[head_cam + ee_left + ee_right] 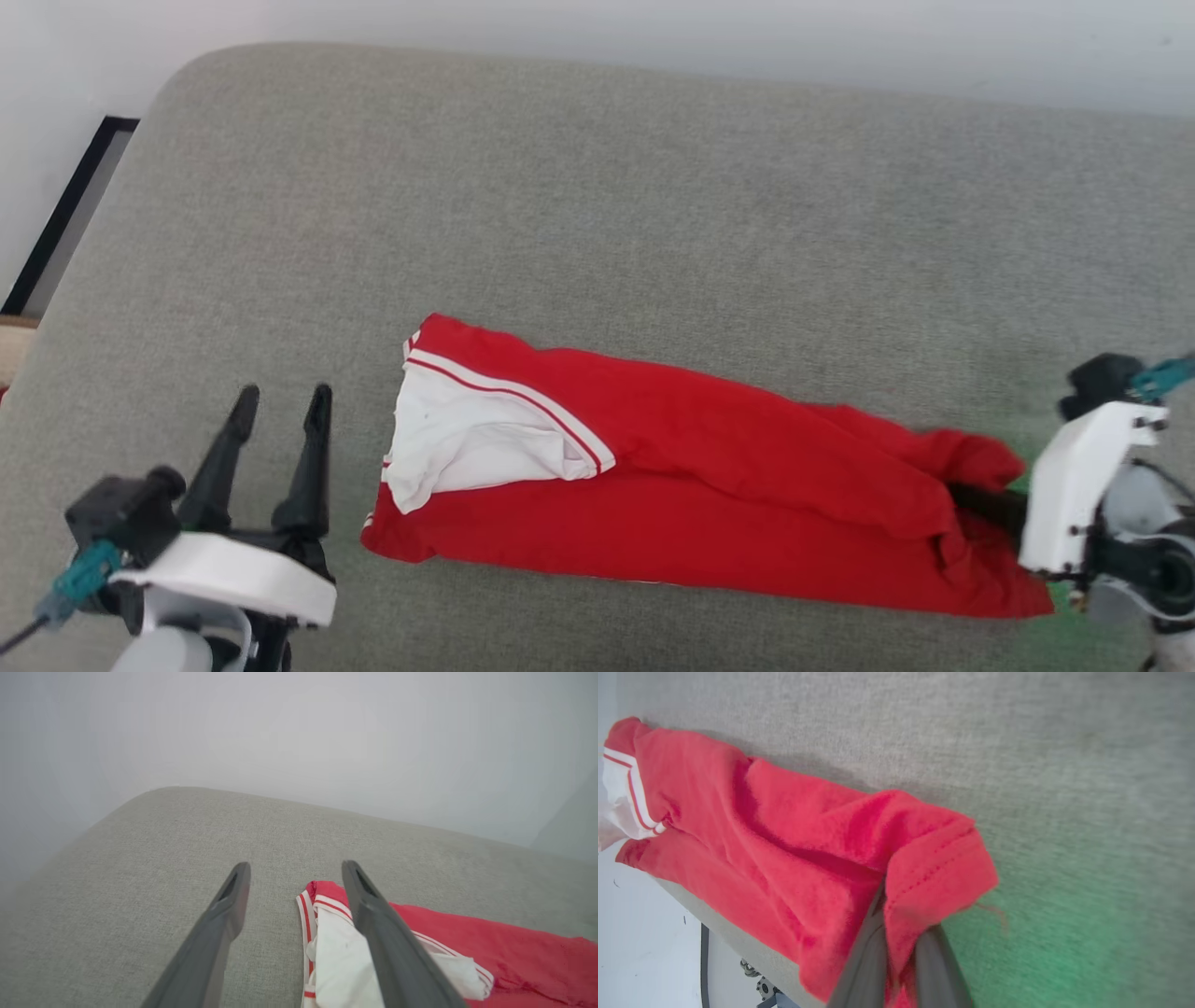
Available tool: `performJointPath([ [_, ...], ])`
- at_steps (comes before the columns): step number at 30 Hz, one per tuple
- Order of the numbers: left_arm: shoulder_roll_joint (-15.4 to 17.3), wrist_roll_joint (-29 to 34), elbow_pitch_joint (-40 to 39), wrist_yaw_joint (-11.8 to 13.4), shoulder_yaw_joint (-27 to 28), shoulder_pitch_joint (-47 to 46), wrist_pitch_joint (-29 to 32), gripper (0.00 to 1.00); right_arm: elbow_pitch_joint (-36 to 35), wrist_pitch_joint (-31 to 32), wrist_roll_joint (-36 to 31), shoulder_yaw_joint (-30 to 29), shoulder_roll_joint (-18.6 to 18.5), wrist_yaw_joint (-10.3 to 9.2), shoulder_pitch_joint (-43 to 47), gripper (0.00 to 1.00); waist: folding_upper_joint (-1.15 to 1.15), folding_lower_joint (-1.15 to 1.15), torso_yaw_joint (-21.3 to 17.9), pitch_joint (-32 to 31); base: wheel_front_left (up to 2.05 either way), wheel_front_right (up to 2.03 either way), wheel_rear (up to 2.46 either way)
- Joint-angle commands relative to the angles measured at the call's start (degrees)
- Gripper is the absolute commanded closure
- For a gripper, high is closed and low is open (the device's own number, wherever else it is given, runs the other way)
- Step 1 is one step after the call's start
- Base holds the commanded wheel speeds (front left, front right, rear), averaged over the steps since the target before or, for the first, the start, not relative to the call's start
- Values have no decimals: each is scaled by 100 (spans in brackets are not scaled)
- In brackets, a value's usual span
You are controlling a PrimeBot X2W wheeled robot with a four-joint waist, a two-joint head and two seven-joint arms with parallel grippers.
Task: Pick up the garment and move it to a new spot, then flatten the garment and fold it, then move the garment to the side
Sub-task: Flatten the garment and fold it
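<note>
As it lies folded, the garment (709, 485) is red, white sleeve (467, 439) atop | right tool (982, 504) clamps hem (938, 872) | left tool (285, 397) spread

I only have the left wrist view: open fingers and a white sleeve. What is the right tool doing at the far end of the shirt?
Observer: The right tool is shut on the stitched red hem of the garment.
Operator: Is the shirt lifted?
Observer: Mostly not. It lies as a long folded strip on the grey cushion.
Operator: Is my tool touching the sleeve?
Observer: No. In the head view the left tool stands beside the sleeve end, with bare cushion between them.
</note>
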Motion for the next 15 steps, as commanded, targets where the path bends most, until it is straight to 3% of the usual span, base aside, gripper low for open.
performJointPath([
  [1, -54, 67, 10, -57, 64, 65, -35, 0, -32, 17, 27, -60, -48, 26, 43, 100, 0, 0, -34, -38, 0, 0, 0],
  [7, -624, 514, 132, -576, 721, 353, -34, 0, 38, 19, -119, -740, -363, 15, 11, 100, 0, 0, -247, -167, 0, 0, 0],
  [15, -1068, 882, 227, -886, 1031, 381, -35, 0, 613, -126, -711, -1393, -874, 15, -278, 100, 0, 0, -555, -186, 0, 0, 0],
])
